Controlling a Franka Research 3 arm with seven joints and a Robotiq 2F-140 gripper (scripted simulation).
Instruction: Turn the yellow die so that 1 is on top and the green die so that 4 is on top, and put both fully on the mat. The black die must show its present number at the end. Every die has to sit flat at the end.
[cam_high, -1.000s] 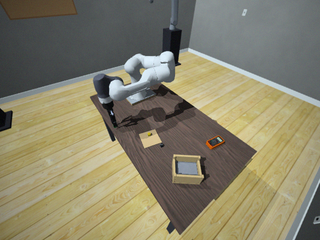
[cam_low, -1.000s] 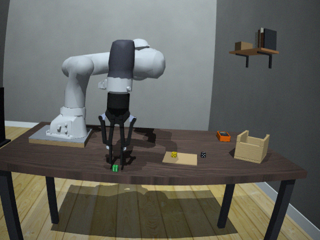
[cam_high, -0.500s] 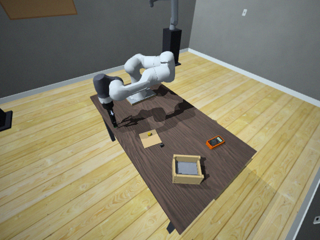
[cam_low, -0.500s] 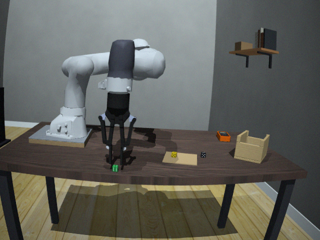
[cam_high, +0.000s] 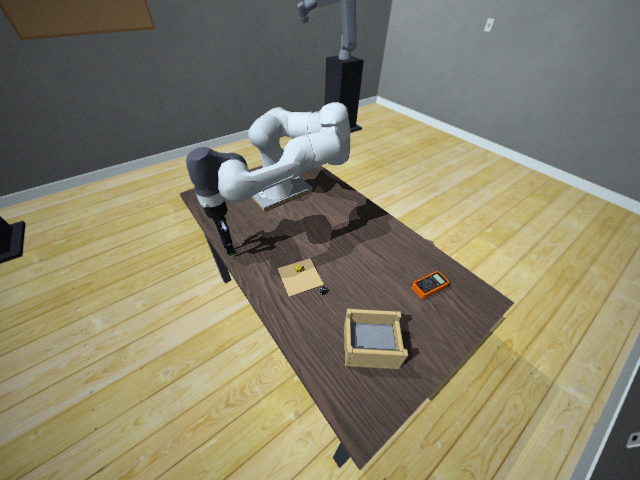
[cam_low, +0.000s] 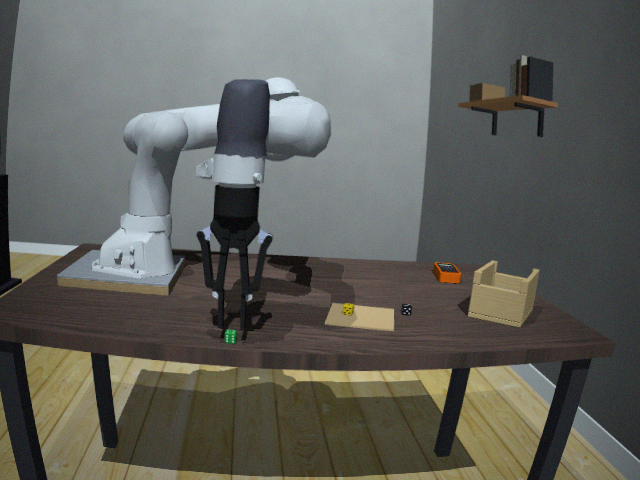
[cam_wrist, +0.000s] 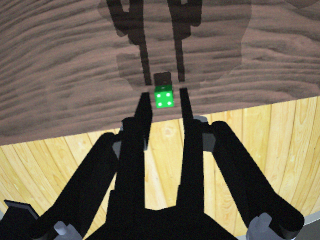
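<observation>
The green die (cam_low: 230, 336) sits on the dark table close to its edge, off the mat. In the wrist view (cam_wrist: 163, 98) its upper face seems to show four pips. My gripper (cam_low: 232, 330) points straight down with its narrowly open fingers on either side of the green die, and small gaps show in the wrist view (cam_wrist: 164, 96). The yellow die (cam_low: 347, 308) lies on the tan mat (cam_low: 360, 316) near its left edge, as the top view also shows (cam_high: 298, 268). The black die (cam_low: 406, 308) sits on the table just beside the mat.
An orange multimeter (cam_low: 447, 271) and an open wooden box (cam_low: 502, 292) stand to the right of the mat. The robot base (cam_low: 124, 263) is at the table's left end. The table edge runs right beside the green die.
</observation>
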